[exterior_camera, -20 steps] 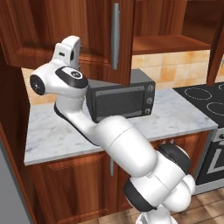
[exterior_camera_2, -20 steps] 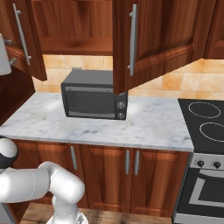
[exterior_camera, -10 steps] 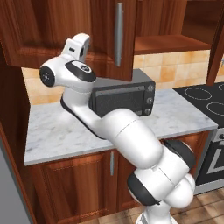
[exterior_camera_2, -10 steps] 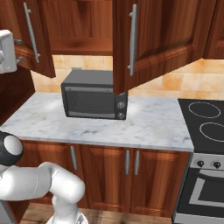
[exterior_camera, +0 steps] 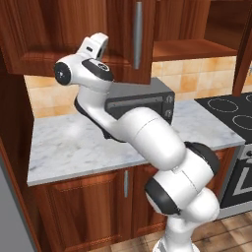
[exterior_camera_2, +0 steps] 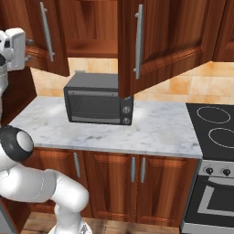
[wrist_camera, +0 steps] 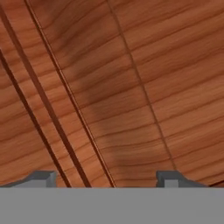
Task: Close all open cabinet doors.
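Note:
Two upper cabinet doors stand open. The left door (exterior_camera_2: 58,34) with its long silver handle (exterior_camera_2: 45,31) hangs partly open; from the other side it is the wide panel (exterior_camera: 59,27). My gripper (wrist_camera: 105,179) is open and right up against that door's wooden face (wrist_camera: 131,87), with nothing between its fingertips. The hand sits at the door's outer side (exterior_camera_2: 17,48), high above the counter (exterior_camera: 94,47). The right door (exterior_camera_2: 173,36) with its handle (exterior_camera_2: 138,41) swings far out over the microwave. An open shelf (exterior_camera_2: 91,45) shows between the two doors.
A dark microwave (exterior_camera_2: 98,103) stands on the marble counter (exterior_camera_2: 155,132) below the doors. A black stove (exterior_camera_2: 215,132) is at the right. Lower doors with short handles (exterior_camera_2: 137,169) are shut. A tall wooden side wall (exterior_camera: 12,162) borders the left.
My hand has risen and moved toward the cabinet, and the left door has swung with it toward the cabinet front. The right door has stayed put.

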Robot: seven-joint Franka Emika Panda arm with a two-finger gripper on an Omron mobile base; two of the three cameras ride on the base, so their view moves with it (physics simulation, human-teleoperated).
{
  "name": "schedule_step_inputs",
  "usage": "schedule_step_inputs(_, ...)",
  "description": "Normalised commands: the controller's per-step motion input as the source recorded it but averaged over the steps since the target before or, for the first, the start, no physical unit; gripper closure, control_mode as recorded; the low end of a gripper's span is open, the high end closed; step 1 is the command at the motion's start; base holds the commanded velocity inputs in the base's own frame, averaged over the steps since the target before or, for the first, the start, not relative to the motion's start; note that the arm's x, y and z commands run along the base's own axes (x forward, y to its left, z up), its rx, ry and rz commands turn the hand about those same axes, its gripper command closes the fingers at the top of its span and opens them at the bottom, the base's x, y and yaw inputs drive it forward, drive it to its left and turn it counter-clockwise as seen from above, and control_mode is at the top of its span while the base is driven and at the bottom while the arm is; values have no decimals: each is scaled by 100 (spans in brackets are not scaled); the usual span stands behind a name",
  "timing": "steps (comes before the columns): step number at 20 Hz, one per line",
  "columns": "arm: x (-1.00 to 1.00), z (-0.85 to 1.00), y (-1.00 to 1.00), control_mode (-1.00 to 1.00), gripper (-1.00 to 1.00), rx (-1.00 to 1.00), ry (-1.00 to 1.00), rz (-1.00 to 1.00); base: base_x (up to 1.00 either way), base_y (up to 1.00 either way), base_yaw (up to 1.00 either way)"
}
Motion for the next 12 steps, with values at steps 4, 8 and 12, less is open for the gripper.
schedule_step_inputs(4,64,-2,-52,-100,-100,12,0,0,0,0,0)
schedule_step_inputs(8,77,-4,-45,-100,-100,12,0,0,0,0,0)
schedule_step_inputs(12,78,-2,-50,-100,-100,14,0,0,0,0,0)
